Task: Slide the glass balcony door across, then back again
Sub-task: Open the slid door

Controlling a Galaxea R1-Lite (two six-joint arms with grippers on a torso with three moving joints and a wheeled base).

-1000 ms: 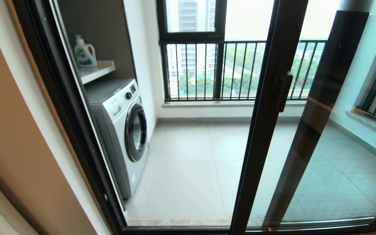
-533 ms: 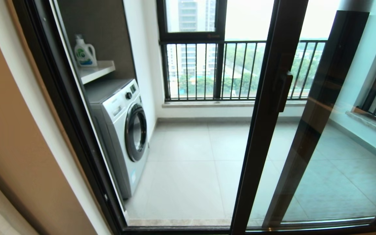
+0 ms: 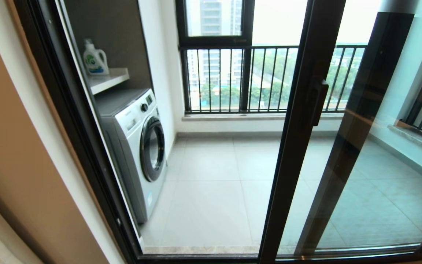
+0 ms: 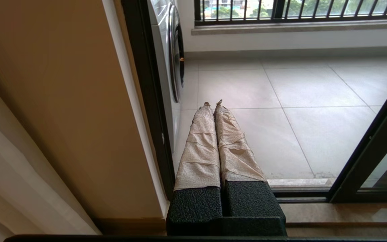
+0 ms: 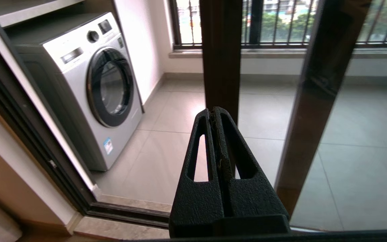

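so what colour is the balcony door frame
Dark brown-black, clearest on the glass balcony door in the head view.

You can see one washing machine (image 3: 137,146), one soap bottle (image 3: 94,58) on one shelf (image 3: 110,79), and two glass doors, one with a handle (image 3: 319,102).

glass balcony door (image 3: 343,176), tall clear pane in slim dark brown-black frame, slid partway open toward the right, upright, dark vertical bar handle (image 3: 319,102) on its leading edge, that frame edge just beyond the right gripper's (image 5: 212,112) closed jaws
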